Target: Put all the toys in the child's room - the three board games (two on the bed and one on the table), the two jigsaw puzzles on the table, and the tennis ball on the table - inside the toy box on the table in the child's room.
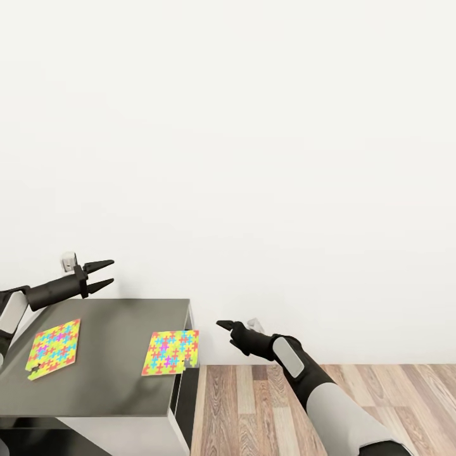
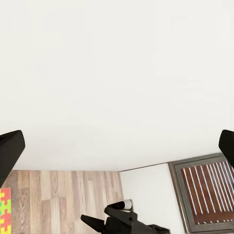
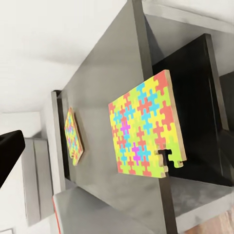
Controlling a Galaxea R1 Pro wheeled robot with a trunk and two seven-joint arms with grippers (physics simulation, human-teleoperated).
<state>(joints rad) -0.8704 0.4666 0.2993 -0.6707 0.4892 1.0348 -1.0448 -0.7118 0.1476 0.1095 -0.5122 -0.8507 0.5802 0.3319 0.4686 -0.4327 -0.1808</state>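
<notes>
Two jigsaw puzzles lie flat on the dark grey table [image 1: 120, 323]. One puzzle [image 1: 54, 348] sits near its left side. The other puzzle [image 1: 171, 353] [image 3: 144, 126] hangs slightly over the right edge. My left gripper [image 1: 101, 275] hovers open above the table's back left part, holding nothing; its fingers [image 2: 9, 148] frame the left wrist view. My right gripper [image 1: 225, 327] [image 2: 97, 222] floats just right of the table, level with the overhanging puzzle and apart from it, open and empty. The toy box, board games, tennis ball and bed are out of view.
A plain white wall [image 1: 253, 158] stands behind the table. Wood-plank floor [image 1: 329, 405] stretches to the right of it. In the left wrist view, a grey-framed panel with brown slats [image 2: 204, 190] shows against the wall. The table has a dark open shelf [image 3: 195, 97] beneath its top.
</notes>
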